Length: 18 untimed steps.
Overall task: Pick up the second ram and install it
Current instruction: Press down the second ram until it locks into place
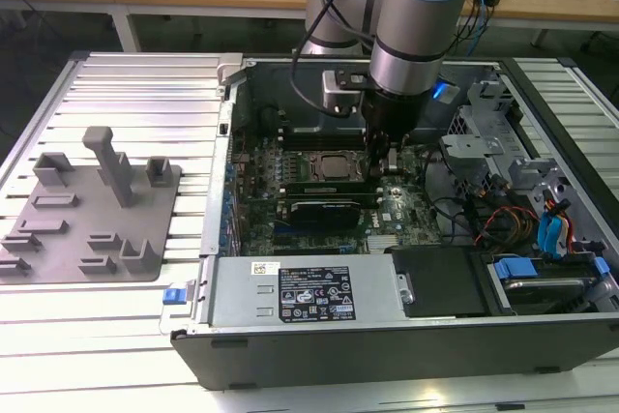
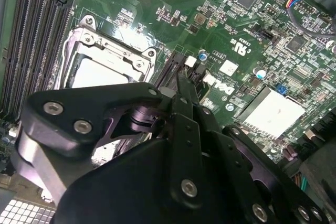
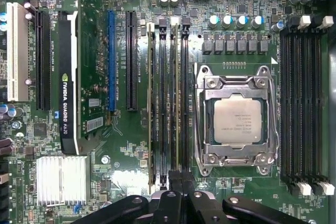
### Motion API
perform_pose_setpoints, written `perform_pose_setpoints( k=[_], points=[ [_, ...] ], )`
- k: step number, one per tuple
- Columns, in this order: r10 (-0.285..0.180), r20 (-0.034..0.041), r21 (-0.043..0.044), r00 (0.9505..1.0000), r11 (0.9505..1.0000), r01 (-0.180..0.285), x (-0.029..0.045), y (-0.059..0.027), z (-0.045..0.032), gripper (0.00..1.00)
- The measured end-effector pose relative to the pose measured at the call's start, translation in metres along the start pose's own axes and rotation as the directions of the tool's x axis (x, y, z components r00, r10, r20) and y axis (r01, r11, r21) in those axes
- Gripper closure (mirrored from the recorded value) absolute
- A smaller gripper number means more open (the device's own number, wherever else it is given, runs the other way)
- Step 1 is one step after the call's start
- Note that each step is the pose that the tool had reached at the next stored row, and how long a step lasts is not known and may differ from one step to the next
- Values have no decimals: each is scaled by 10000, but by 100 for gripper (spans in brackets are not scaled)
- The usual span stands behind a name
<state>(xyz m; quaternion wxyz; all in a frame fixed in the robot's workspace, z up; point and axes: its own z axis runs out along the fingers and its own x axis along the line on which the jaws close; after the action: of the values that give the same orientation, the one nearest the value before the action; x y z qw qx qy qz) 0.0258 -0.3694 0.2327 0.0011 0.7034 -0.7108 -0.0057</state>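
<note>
Inside the open computer case (image 1: 290, 336), your gripper (image 3: 177, 179) hangs low over the green board, just beside the processor socket (image 3: 236, 121). In the first wrist view its two dark fingers (image 3: 170, 192) are drawn together with barely a slit between them, and their tips sit right over the near end of the second ram (image 3: 176, 103). Whether they pinch that thin edge or only bear down on it, you cannot tell from here. The second ram stands edge-up in one of the black slots between the socket and the blue connector (image 3: 111, 61), and its long axis runs straight away from the fingertips, in line with them. One slot over, on the side away from the socket, another stick (image 3: 152, 103) shows a paler edge, parallel and close by. Farther off lies the wide black card (image 3: 68, 77), well apart from the work.
</note>
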Motion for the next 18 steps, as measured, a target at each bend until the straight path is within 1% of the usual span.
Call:
perform_pose_setpoints(
  k=[13,14,15,16,18],
  points=[
    [0,-3,-1,10000,10000,0,1,0,35,92],
    [1,7,1,10000,10000,-1,-1,0,-17,92],
    [1,-4,0,10000,10000,-1,0,1,-69,92],
    [0,-9,0,10000,10000,0,0,1,-81,92],
    [0,-10,0,10000,10000,0,0,1,-82,92]
  ],
)
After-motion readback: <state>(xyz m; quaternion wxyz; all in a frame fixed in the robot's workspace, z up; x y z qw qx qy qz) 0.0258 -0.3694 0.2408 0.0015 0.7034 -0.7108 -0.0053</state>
